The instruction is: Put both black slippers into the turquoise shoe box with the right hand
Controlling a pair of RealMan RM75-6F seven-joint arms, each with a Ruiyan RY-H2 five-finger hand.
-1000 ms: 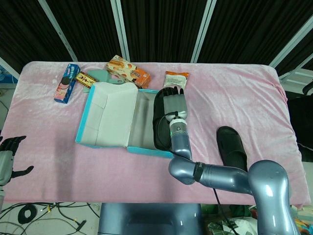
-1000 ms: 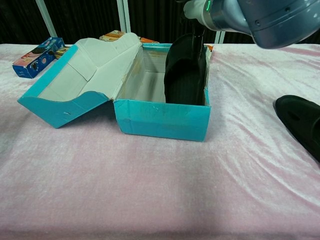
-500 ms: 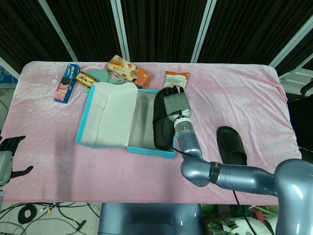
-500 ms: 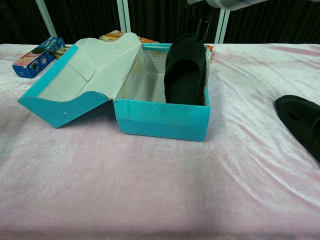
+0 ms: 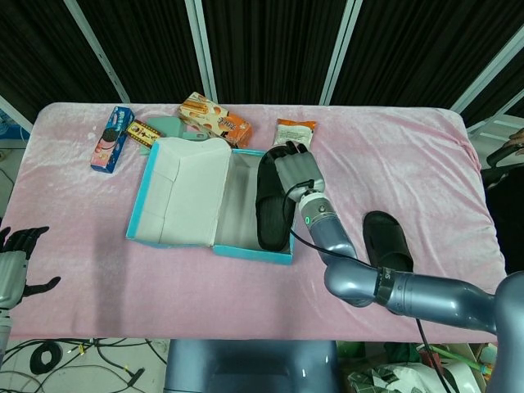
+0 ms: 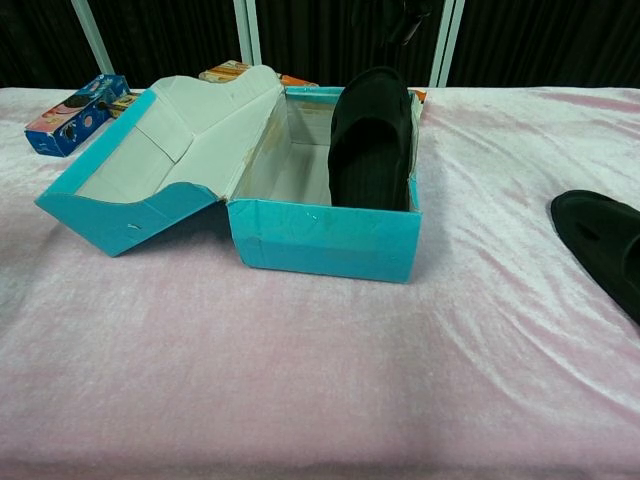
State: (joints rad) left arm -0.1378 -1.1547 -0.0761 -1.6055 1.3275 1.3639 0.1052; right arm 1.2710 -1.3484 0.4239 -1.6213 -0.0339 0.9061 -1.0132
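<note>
The turquoise shoe box [image 5: 221, 246] sat open on the pink table [image 5: 426, 155], its lid [image 5: 184, 192] folded out flat to the left. One black slipper [image 5: 273, 201] lay inside along the box's right wall, tilted so that its far end leaned on the rim. The second black slipper [image 5: 386, 242] lay on the cloth well to the right of the box, with bare table between them and more bare cloth on its far side.

The right hand [image 5: 296, 170] hovered over the far right corner of the box, above the slipper's far end, fingers loosely apart and holding nothing. The left hand [image 5: 15, 270] hung off the near left edge of the table, fingers spread and empty.

A snack packet [image 5: 294, 131] lay just beyond the box on the far side, and a blue biscuit box [image 5: 112, 138] sat near the far left corner.

Compared with a second earlier, the right hand had lifted up, off the slipper, which stayed leaning in the box.
</note>
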